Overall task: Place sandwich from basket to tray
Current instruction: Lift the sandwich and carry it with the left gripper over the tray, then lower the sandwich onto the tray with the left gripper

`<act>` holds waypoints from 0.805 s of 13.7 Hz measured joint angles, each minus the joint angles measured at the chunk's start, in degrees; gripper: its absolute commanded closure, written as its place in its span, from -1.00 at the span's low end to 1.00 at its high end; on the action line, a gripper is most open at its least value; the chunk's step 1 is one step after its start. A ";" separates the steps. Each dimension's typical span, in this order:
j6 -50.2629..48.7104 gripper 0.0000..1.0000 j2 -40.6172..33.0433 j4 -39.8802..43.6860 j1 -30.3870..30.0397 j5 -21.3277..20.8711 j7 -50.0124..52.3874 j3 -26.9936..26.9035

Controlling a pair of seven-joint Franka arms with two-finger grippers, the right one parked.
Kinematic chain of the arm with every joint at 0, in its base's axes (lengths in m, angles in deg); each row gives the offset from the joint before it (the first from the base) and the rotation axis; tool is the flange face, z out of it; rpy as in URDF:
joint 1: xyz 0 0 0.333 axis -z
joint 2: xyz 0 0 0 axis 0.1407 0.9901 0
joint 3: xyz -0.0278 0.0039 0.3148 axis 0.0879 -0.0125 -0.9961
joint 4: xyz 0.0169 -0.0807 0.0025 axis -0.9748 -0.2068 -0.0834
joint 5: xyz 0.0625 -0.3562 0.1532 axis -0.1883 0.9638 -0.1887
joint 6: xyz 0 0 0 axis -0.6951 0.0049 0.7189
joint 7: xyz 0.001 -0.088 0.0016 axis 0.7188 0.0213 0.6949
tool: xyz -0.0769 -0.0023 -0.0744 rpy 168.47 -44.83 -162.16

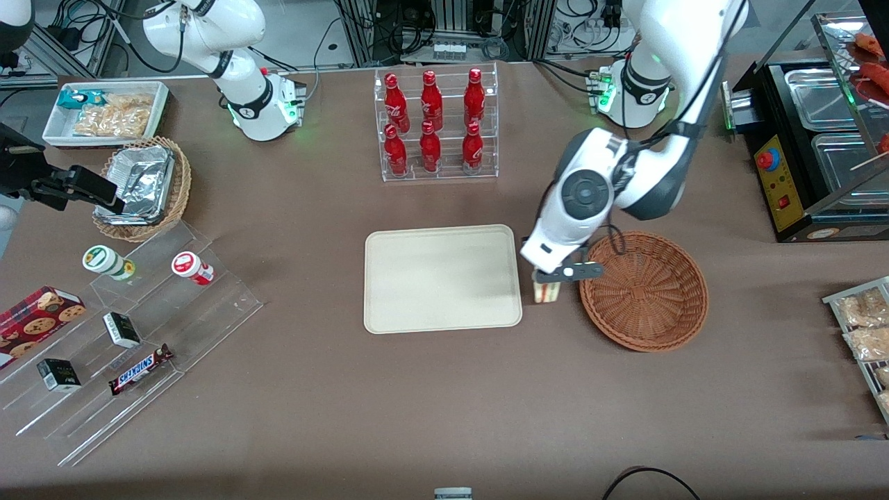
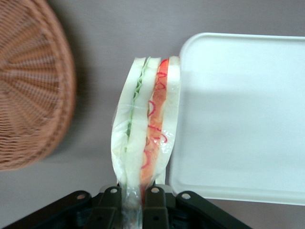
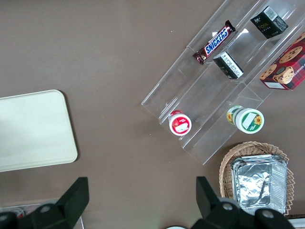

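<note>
My gripper (image 1: 555, 273) (image 2: 134, 195) is shut on the sandwich (image 1: 546, 292) (image 2: 147, 121), pinching the clear wrap at the wedge's narrow end. The white bread shows green and red filling along its cut edge. The sandwich hangs over the bare table in the gap between the reddish-brown wicker basket (image 1: 646, 292) (image 2: 28, 95) and the cream tray (image 1: 442, 278) (image 2: 243, 114), right beside the tray's rim. Nothing lies in the basket or on the tray.
An acrylic rack of red bottles (image 1: 436, 125) stands farther from the front camera than the tray. Toward the parked arm's end are a stepped acrylic shelf with snacks (image 1: 125, 326) (image 3: 224, 90) and a tan basket with a foil container (image 1: 142, 187) (image 3: 257, 183). A black food warmer (image 1: 812, 139) stands toward the working arm's end.
</note>
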 measured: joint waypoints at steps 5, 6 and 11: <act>0.04 0.86 9.26 10.81 7.70 0.02 10.41 0.16; 0.03 0.86 10.99 13.00 8.97 0.02 12.34 0.17; -1.45 0.86 18.66 22.07 13.80 0.02 18.77 0.15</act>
